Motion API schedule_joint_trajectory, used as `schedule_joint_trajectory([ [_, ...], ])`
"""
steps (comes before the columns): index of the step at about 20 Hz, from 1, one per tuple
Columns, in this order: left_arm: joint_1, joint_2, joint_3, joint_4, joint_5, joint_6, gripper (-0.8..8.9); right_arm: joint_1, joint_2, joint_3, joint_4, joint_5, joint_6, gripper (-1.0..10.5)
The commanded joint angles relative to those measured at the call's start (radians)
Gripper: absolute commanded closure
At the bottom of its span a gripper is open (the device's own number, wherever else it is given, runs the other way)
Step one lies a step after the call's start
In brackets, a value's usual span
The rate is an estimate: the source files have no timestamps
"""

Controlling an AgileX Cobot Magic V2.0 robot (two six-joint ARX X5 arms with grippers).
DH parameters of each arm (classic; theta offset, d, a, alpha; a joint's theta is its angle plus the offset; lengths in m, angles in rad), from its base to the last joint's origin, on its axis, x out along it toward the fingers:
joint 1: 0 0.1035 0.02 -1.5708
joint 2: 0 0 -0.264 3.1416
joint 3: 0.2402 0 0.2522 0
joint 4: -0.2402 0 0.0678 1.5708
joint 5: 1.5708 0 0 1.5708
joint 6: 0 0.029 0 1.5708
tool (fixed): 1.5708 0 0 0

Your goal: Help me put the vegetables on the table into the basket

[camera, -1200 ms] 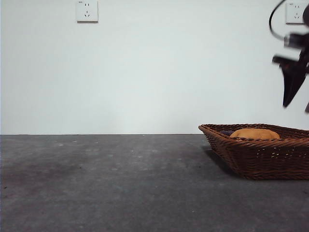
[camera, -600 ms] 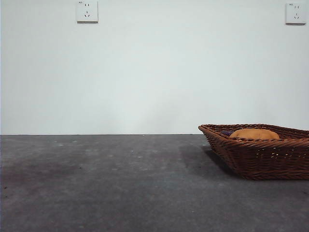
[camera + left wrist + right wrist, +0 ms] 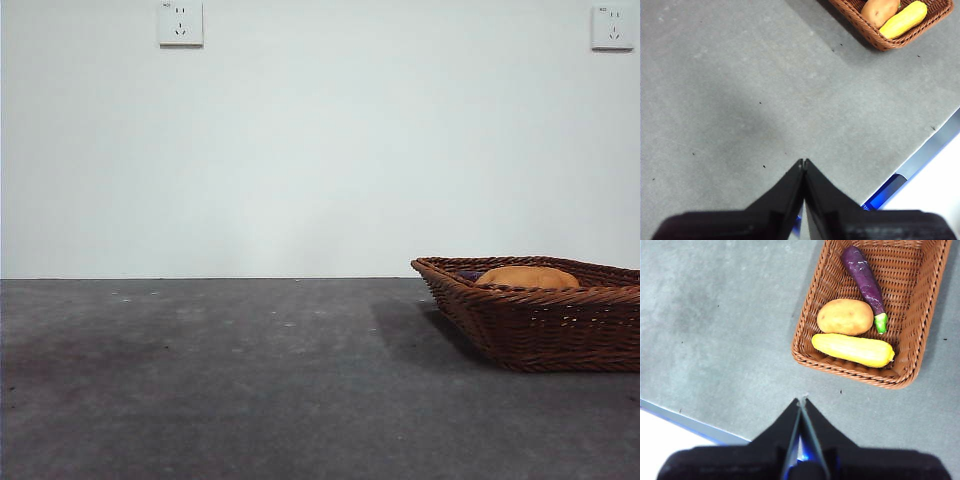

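No text, label, brand or number can be read anywhere; the tiny marks on the two white wall sockets in the front view are too small to make out.

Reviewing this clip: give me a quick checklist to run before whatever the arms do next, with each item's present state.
1. Yellow squash in basket: ok.
2. Potato in basket: ok.
3. Eggplant in basket: ok.
4. No vegetable on the visible table: ok.
5. Left gripper shut, holding nothing: ok.
6. Right gripper shut, holding nothing, outside the basket: ok.
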Motion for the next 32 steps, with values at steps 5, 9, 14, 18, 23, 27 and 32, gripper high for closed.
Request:
schedule_joint_trajectory([
  [5,0.003,0.017,0.0,0.005,0.004,0.012,8.18,0.002,0.008,0.001,-0.023,0.003,0.071,9.5],
  [9,0.003,0.045,0.0,0.001,0.004,0.012,8.18,0.002,0.026,0.001,-0.022,0.039,0.071,9.5],
  [14,0.003,0.059,0.0,0.0,0.005,0.012,8.18,0.002,0.058,0.001,-0.022,0.127,0.071,9.5],
  [18,0.003,0.06,0.005,0.041,0.0,0.026,8.17,0.002,0.088,0.001,-0.022,0.201,0.071,9.5],
  [23,0.024,-0.016,0.006,0.295,-0.113,0.018,8.17,0.002,0.113,0.001,-0.016,0.252,0.071,9.5],
  [27,0.116,-0.137,0.005,0.459,-0.15,0.145,8.17,0.002,0.125,0.001,0.037,0.253,0.071,9.5],
  [32,0.358,-0.31,-0.117,0.6,-0.093,0.216,8.17,0.002,0.127,0.001,0.137,0.252,0.071,9.5],
])
